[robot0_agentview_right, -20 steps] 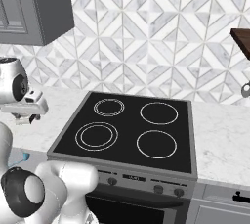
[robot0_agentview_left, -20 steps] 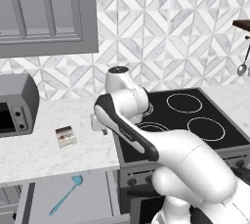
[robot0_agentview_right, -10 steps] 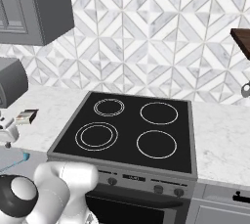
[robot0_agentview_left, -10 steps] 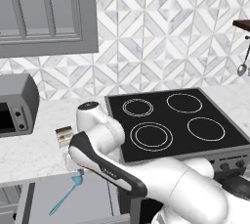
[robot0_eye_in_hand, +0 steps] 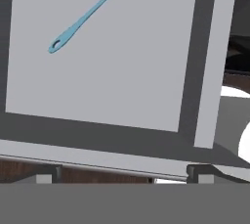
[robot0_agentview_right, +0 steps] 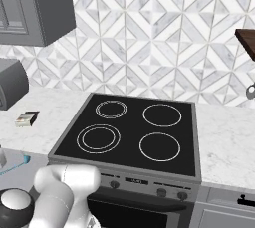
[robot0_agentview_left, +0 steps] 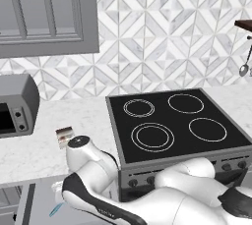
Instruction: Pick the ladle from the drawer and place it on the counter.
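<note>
The light-blue ladle [robot0_eye_in_hand: 88, 15] lies flat on the grey floor of the open drawer [robot0_eye_in_hand: 107, 76], its bowl at the top edge of the hand view and its handle slanting down-left. My gripper [robot0_eye_in_hand: 122, 179] hovers above the drawer's near part, well short of the ladle, its fingertips [robot0_eye_in_hand: 47, 175] wide apart and open with nothing between them. A sliver of the ladle [robot0_agentview_left: 55, 210] shows beside my arm in the left base view, and a teal streak of the ladle [robot0_agentview_right: 15, 165] in the right base view. The white marble counter [robot0_agentview_left: 44, 153] runs above the drawer.
A toaster oven [robot0_agentview_left: 15, 111] stands at the counter's left. A small box [robot0_agentview_left: 64, 135] lies on the counter near my arm. The black cooktop [robot0_agentview_left: 177, 126] sits to the right, with its knobs [robot0_agentview_right: 162, 192] on the front. The drawer's raised rim [robot0_eye_in_hand: 205, 71] borders the floor.
My arm has swung left and folded down from above the counter to over the open drawer. The ladle has not moved.
</note>
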